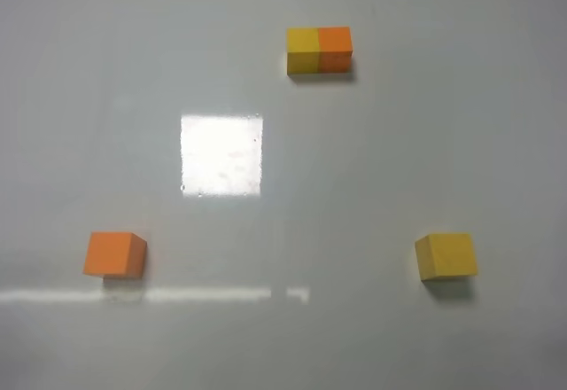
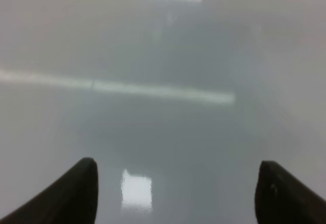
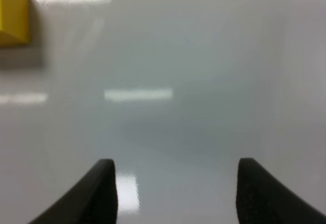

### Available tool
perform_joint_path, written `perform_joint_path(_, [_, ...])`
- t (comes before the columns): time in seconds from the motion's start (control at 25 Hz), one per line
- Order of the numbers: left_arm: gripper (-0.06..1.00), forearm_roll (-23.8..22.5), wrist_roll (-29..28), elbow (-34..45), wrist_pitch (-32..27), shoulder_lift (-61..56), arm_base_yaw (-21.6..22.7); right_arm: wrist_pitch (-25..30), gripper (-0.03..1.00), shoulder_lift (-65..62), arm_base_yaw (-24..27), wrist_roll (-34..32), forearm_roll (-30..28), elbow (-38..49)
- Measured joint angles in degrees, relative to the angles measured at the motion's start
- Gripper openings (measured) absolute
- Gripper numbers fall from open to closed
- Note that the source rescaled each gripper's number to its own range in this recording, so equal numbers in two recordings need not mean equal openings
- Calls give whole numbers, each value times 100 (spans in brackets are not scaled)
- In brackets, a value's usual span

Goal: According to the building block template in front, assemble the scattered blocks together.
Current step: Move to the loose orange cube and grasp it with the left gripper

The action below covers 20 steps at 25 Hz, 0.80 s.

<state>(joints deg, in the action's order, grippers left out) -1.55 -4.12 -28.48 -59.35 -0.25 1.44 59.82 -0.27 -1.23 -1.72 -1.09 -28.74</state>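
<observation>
The building block template (image 1: 319, 50), a short bar of a yellow cube joined to an orange cube, lies at the far middle of the table. The loose orange block (image 1: 115, 254) sits at the near left. The loose yellow block (image 1: 446, 256) sits at the near right; a corner of it shows in the right wrist view (image 3: 12, 15). Neither arm shows in the exterior high view. My left gripper (image 2: 175, 191) is open and empty over bare table. My right gripper (image 3: 175, 186) is open and empty.
The table (image 1: 372, 168) is a glossy grey-white surface. A bright square light reflection (image 1: 221, 155) lies near its middle and a thin bright strip (image 1: 151, 295) runs along the near left.
</observation>
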Motion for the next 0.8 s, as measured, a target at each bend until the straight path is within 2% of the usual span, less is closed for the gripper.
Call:
perform_joint_path(0.56, [70, 7, 64, -78, 0, 0, 0, 0, 27, 0, 0, 0, 0, 0])
perform_joint_path(0.64, [70, 46, 231, -356, 0, 47, 0, 0, 27, 0, 0, 0, 0, 0])
perform_joint_path(0.8, [70, 365, 1003, -1415, -29, 760, 0, 0, 27, 0, 0, 0, 0, 0])
